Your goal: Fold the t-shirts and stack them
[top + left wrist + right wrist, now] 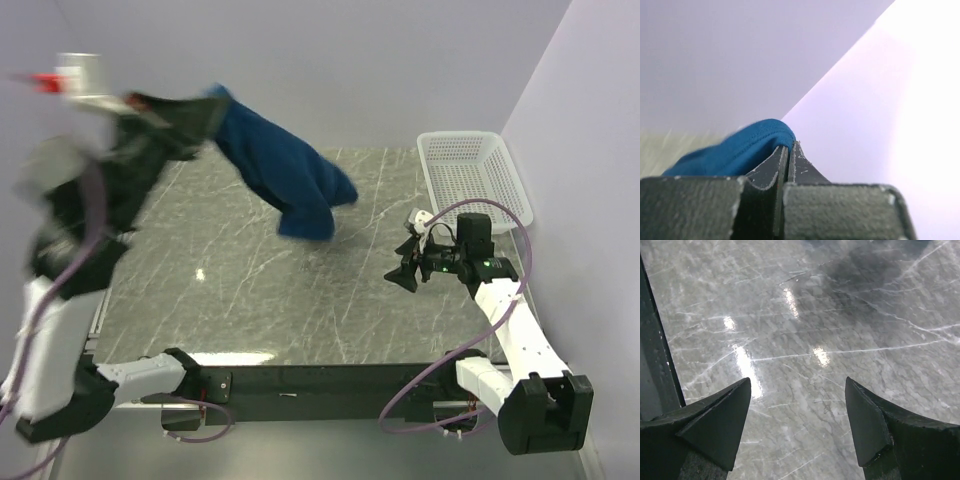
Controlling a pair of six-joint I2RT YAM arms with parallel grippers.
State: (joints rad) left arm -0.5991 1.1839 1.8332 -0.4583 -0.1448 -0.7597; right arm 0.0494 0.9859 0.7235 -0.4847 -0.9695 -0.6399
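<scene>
The dark blue t-shirt hangs bunched in the air over the back of the table, its lower end near the marble top. My left gripper is raised high at the back left, blurred, and shut on the shirt's upper end. In the left wrist view the jaws are pressed together on a blue fold of the shirt at my left gripper. My right gripper is open and empty, low over the table at the right; it also shows in the right wrist view. The chest print is hidden.
A white plastic mesh basket stands at the back right of the grey marble table. Pale walls close in behind and at the right. The black base rail runs along the near edge.
</scene>
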